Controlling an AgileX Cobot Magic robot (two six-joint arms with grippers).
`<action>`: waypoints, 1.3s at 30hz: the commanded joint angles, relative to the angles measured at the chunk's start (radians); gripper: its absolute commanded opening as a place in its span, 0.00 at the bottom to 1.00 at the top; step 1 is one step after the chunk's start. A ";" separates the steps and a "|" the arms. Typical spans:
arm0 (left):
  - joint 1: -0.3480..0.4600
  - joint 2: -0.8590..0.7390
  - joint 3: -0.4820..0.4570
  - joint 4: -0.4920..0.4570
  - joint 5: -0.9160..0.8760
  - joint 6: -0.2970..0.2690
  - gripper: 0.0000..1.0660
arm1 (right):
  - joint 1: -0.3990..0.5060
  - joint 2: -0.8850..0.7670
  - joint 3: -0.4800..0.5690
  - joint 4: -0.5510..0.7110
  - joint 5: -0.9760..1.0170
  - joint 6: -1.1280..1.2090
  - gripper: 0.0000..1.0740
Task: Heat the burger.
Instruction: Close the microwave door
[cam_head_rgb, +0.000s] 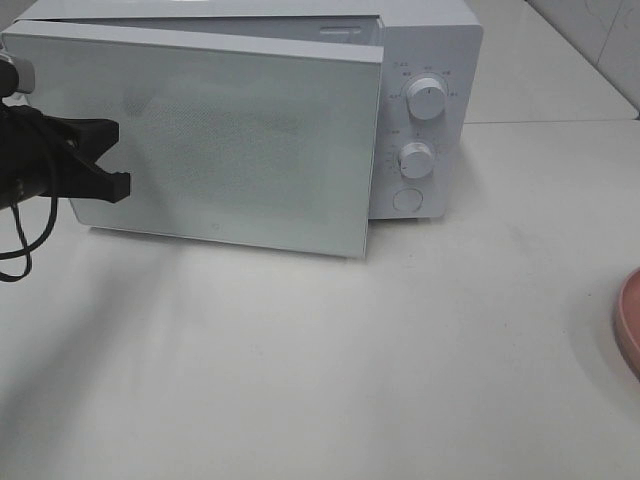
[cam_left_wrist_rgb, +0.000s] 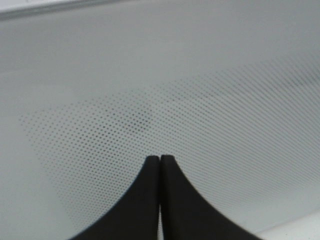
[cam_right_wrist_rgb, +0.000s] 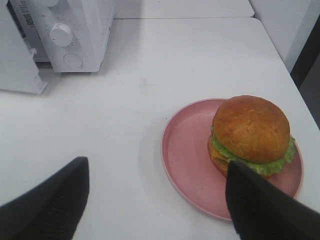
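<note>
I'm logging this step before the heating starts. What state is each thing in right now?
Microwave door: partly open, swung out from the oven front.
Left gripper: fingers pressed together, holding nothing, close to the door.
Right gripper: fingers wide apart, empty, above the table.
Burger: whole, sitting on the plate, not gripped.
Plate: flat on the table, outside the microwave.

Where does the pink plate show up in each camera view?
Exterior high: pink plate, a sliver at the right edge, mid-height.
Left wrist: not in it; the microwave door fills the picture.
Right wrist: lower right, under the burger.
Shared landmark: the microwave's round knob.
</note>
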 joint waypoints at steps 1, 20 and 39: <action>-0.027 0.013 -0.035 -0.023 0.008 0.000 0.00 | -0.007 -0.026 0.000 0.000 -0.008 -0.008 0.68; -0.088 0.104 -0.174 -0.059 0.049 -0.006 0.00 | -0.007 -0.026 0.000 0.000 -0.008 -0.008 0.68; -0.181 0.212 -0.333 -0.089 0.095 -0.028 0.00 | -0.007 -0.026 0.000 0.000 -0.008 -0.007 0.68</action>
